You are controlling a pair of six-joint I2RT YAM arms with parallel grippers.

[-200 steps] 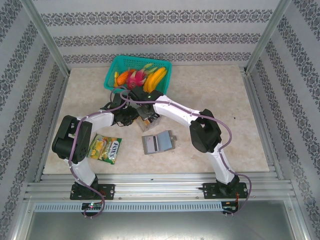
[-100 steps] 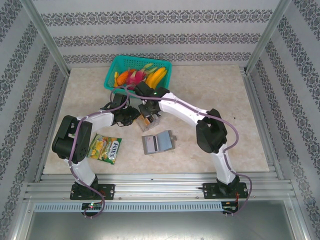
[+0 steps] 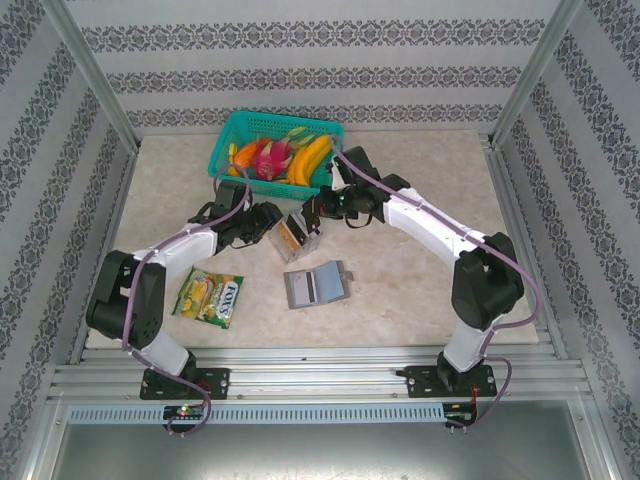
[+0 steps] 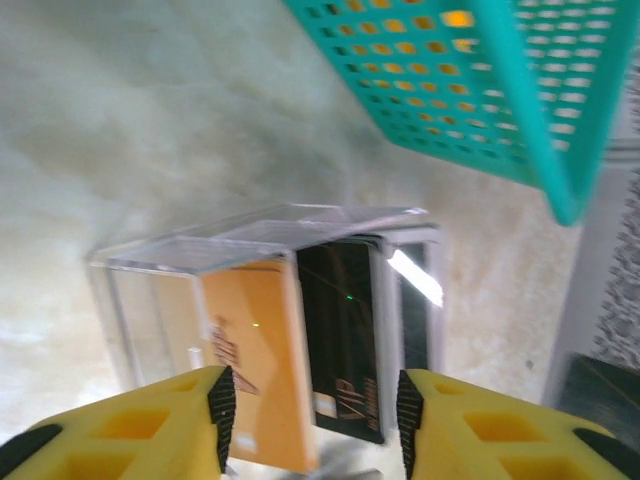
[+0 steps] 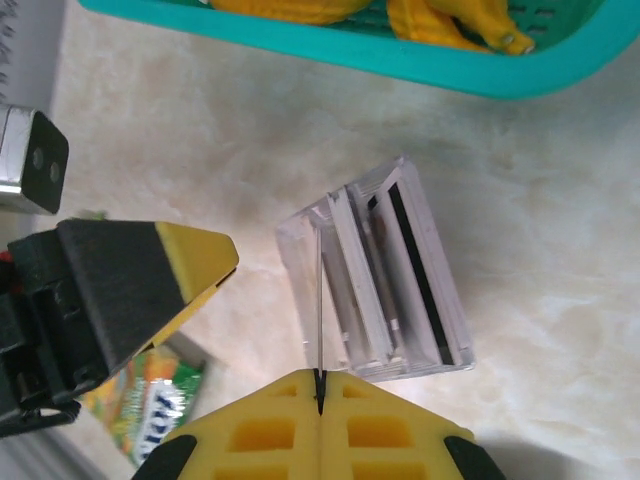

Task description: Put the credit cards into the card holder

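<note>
Orange card, dark card upright in box (thin card in right jaws)

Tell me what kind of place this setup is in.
Probably a lab test cell for robots, not a home: an aluminium frame boxes in the table, the walls are patterned backdrop panels, and props such as a teal fruit basket and a snack packet are laid out.

teal basket, orange and black credit cards, grey card holder, green-yellow snack packet, marbled beige table
</note>
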